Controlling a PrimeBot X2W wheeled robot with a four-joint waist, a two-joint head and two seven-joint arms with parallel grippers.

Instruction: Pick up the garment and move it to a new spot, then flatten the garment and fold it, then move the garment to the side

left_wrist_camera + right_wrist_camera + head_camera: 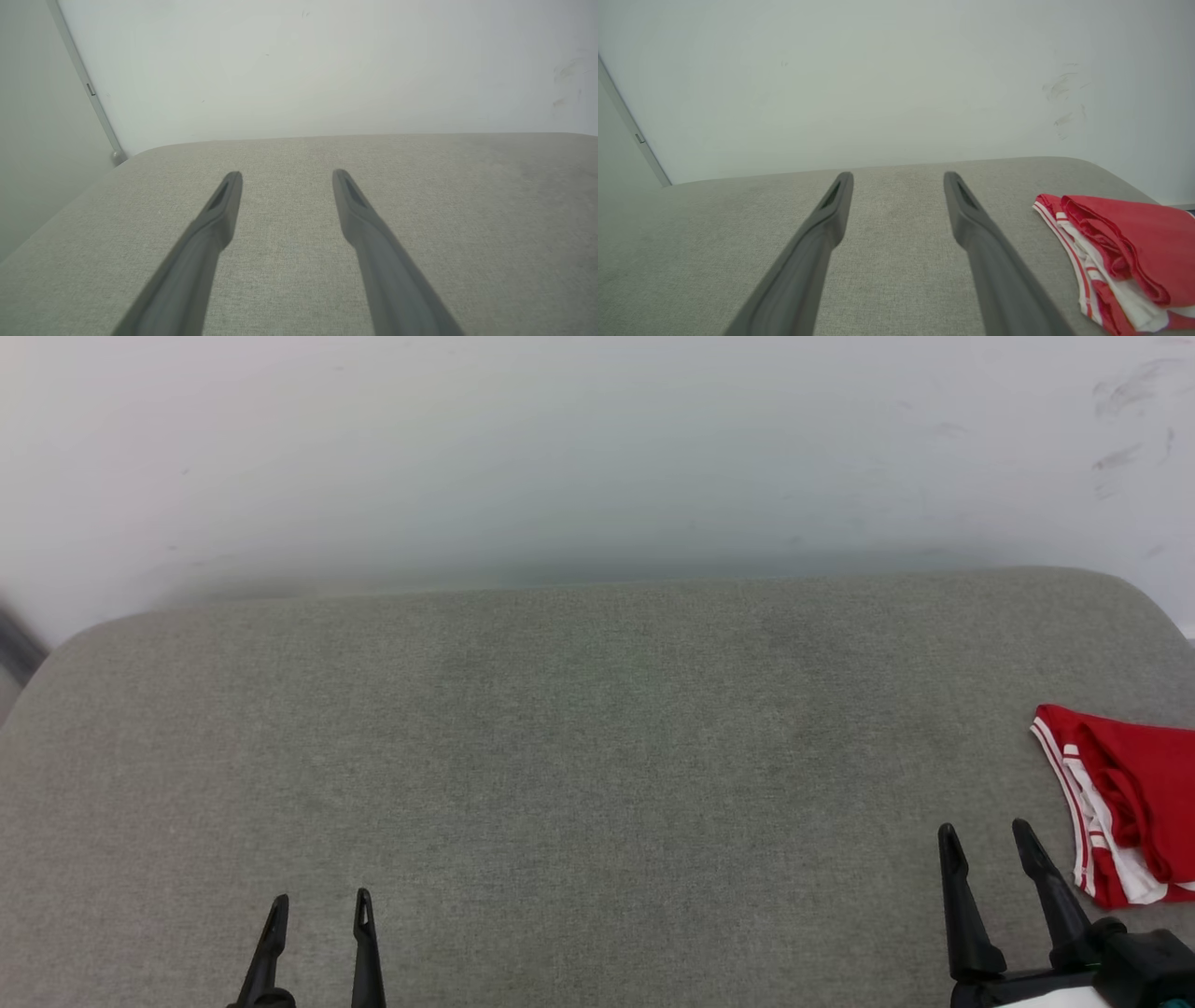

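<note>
One folded garment runs near-to-far, striped edge facing left.

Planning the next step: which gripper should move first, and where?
Probably the right gripper should reach right onto the garment: it lies bunched at the right edge of the cushion, beside that open, empty gripper; the left gripper, also open, is far across.
</note>
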